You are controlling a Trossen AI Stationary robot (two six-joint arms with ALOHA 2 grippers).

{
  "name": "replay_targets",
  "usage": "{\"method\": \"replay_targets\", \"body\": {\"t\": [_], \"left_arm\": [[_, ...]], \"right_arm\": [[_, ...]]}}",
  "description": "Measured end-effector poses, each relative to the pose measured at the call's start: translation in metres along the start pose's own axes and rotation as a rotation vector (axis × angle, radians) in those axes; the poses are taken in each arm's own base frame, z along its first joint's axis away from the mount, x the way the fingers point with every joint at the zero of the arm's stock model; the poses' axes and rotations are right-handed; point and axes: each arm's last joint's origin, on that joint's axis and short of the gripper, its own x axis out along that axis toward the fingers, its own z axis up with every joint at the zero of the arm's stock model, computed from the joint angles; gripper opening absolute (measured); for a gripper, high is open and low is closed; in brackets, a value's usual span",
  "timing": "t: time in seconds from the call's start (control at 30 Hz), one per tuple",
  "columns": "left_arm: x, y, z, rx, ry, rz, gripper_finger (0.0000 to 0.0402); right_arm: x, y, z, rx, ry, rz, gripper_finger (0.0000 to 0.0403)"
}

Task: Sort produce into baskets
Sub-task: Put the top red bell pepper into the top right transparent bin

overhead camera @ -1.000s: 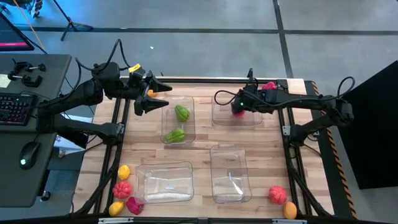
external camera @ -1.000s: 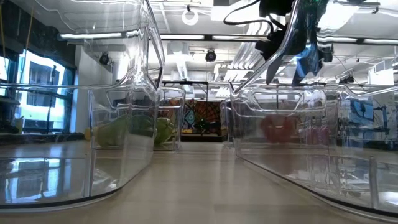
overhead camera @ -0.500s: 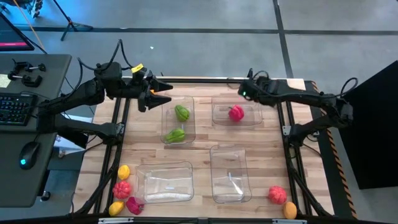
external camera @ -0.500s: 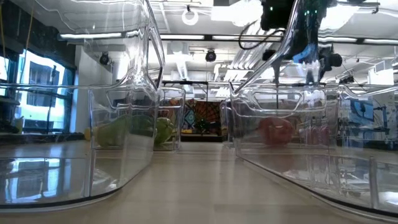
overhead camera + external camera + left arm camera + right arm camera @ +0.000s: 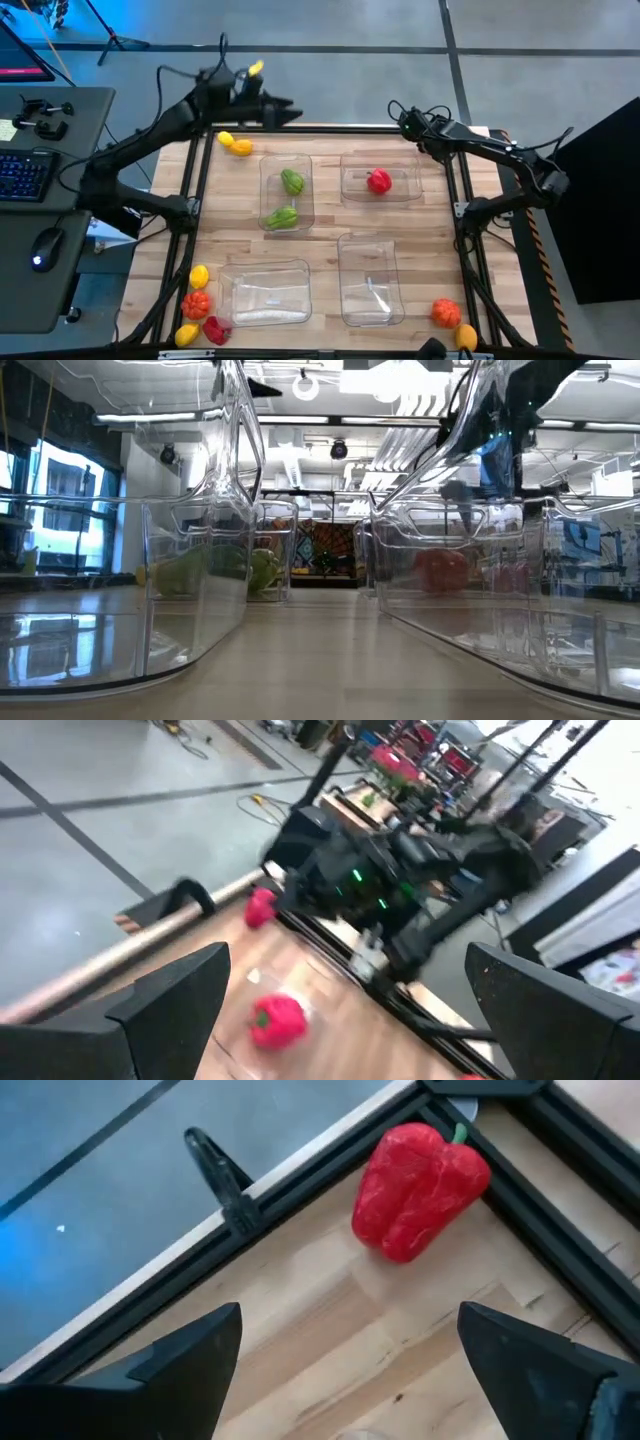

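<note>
Four clear baskets stand on the wooden table. The far left basket [image 5: 286, 190] holds two green pieces; the far right basket [image 5: 380, 181] holds a red piece [image 5: 379, 181]. My left gripper [image 5: 292, 108] hangs open over the table's far edge, with nothing between its fingers. My right gripper [image 5: 403, 119] is open near the far right corner, above a red pepper [image 5: 420, 1175] that lies on its side on the wood beside the black frame. A yellow and an orange piece [image 5: 236, 145] lie left of the far left basket.
The near left basket [image 5: 265, 290] and the near right basket [image 5: 370, 280] hold nothing. Several yellow, orange and red pieces [image 5: 197, 304] lie at the near left corner, two [image 5: 452, 322] at the near right. A black frame [image 5: 340, 128] edges the table.
My left gripper has swung from beside the far left basket up to the far edge and rightward, uncovering the yellow and orange pieces. My right gripper has drawn away from over the far right basket toward the far right corner and rolled; the red piece stays in that basket.
</note>
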Motion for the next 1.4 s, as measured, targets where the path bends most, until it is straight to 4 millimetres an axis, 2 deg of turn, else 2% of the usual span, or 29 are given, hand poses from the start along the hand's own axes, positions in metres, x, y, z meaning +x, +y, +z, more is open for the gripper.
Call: {"method": "replay_targets", "body": {"t": [0.2, 0.33, 0.47, 0.63, 0.93, 1.1, 1.4], "left_arm": [[0.018, 0.038, 0.034, 0.043, -0.019, 0.031, 0.039], [0.028, 0.071, 0.052, 0.076, -0.026, 0.071, 0.039], [0.033, 0.1, 0.063, 0.072, -0.02, 0.092, 0.039], [0.029, 0.125, 0.071, 0.052, -0.02, 0.088, 0.039], [0.009, 0.149, 0.08, 0.037, -0.052, 0.136, 0.039], [0.003, 0.155, 0.082, 0.027, -0.064, 0.156, 0.039], [0.0, 0.158, 0.083, 0.032, -0.068, 0.164, 0.039]], "right_arm": [[0.013, -0.007, 0.007, 0.055, -0.02, -0.023, 0.036], [0.02, -0.009, 0.014, 0.113, -0.04, -0.058, 0.036], [0.032, -0.009, 0.014, 0.181, -0.044, -0.106, 0.036], [0.055, -0.011, 0.011, 0.256, -0.042, -0.199, 0.036], [0.084, -0.01, 0.013, 0.394, -0.157, -0.256, 0.036], [0.087, -0.008, 0.009, 0.41, -0.059, -0.25, 0.036], [0.087, -0.008, 0.008, 0.396, -0.061, -0.249, 0.036]]}}
